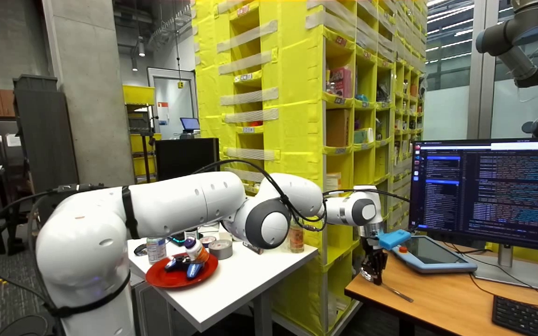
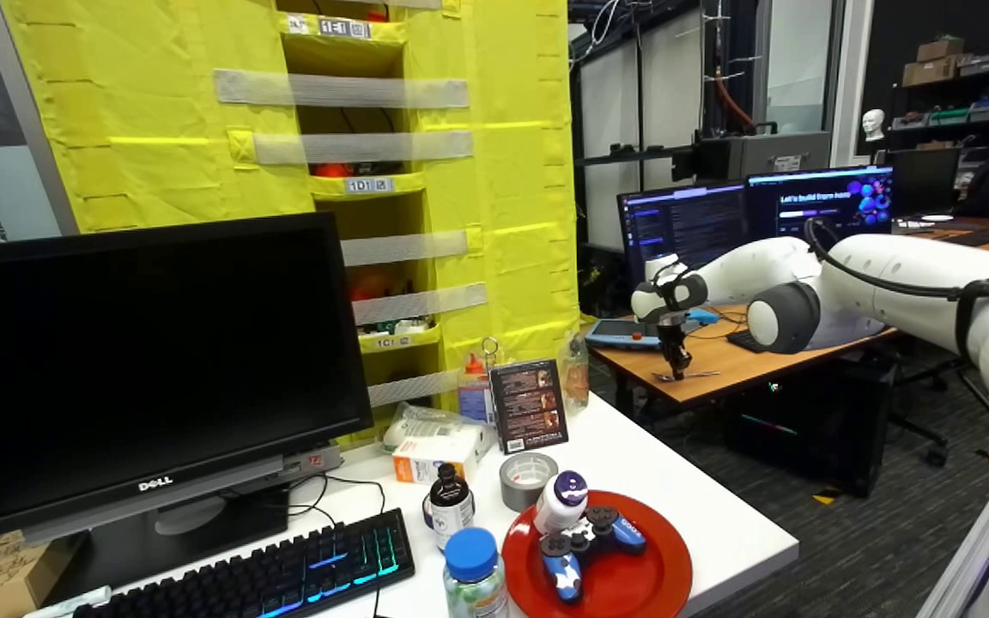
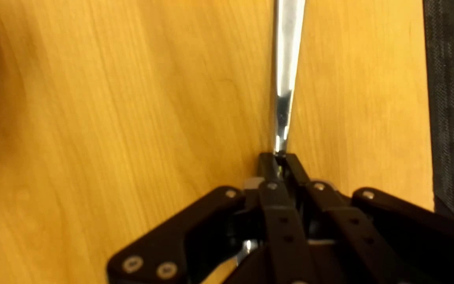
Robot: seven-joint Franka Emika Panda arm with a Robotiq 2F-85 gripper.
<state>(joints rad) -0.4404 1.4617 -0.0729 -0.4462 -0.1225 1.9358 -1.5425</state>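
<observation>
A tall, yellow, fabric-covered shelving unit (image 1: 292, 102) is shown in both exterior views; in front of it, a white, jointed robot arm (image 1: 171, 210) is stretched past a white, straight-edged surface (image 1: 250, 276) and over a brown, wood-grained surface (image 1: 437, 305); the two are separated by a gap, in which the dark grey carpeted floor (image 2: 881, 549) is seen; on the wood-grained surface a wide, dark-screened monitor (image 1: 488, 186) is stood, with a light-blue-framed tablet device (image 1: 437, 254) laid beside it and a long, black keyboard (image 1: 530, 315) placed in front, bounding the room there; near the edge of the white surface a round, red, glossy plate (image 2: 649, 584) is set, and a blue-and-black game controller (image 2: 579, 542) is carried on it.

The black, two-fingered hand (image 3: 279, 157) is pointed down near a corner of the wood-grained surface; a slim, shiny, silver metal utensil (image 3: 288, 51) is gripped in it, the jaws being closed on its shaft; the utensil is aligned roughly along the edge, which is seen at the right of the wrist view with the floor beyond; a strip of wood grain is shown between utensil and edge, and a broader stretch on the opposite side; whether the utensil is rested on the wood or held just above it cannot be told.
</observation>
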